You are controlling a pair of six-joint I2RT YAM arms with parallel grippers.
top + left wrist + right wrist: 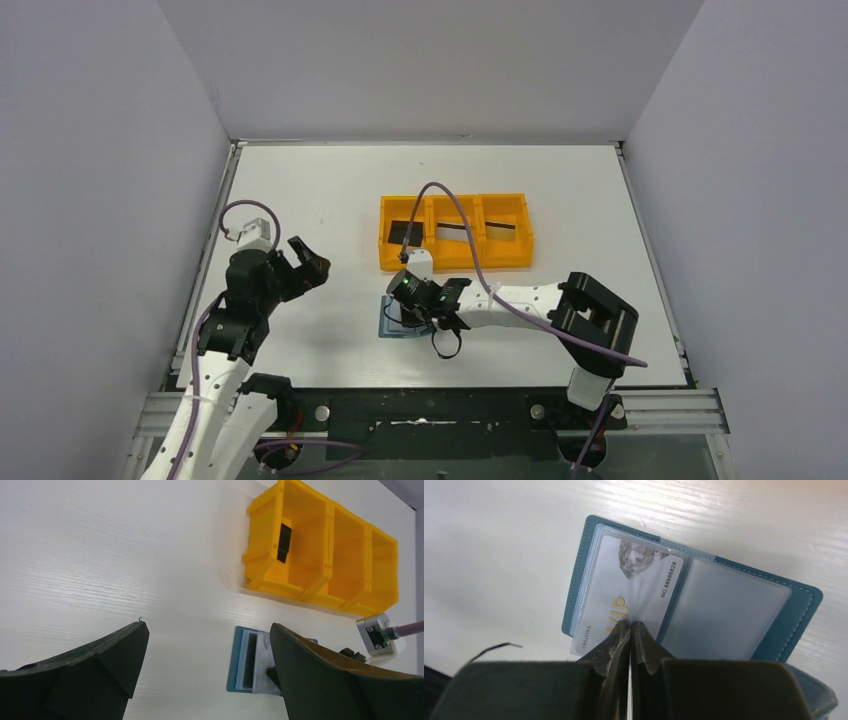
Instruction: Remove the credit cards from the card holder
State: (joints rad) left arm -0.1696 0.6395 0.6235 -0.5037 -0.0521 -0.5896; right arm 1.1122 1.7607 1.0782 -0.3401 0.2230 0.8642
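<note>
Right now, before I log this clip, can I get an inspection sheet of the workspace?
Surface: white table, no spills seen.
Job's things: card holder lies open and flat; silver VIP card sits partly out of its clear pocket; black card in the end compartment of the orange tray; other cards in its remaining compartments.
Clutter: nothing seen.
Grippers: left tool open, holding nothing; right tool shut, apparently pressing on the VIP card's face.
Cables: purple cable arcs over the tray.
Surroundings: grey walls on three sides.
</note>
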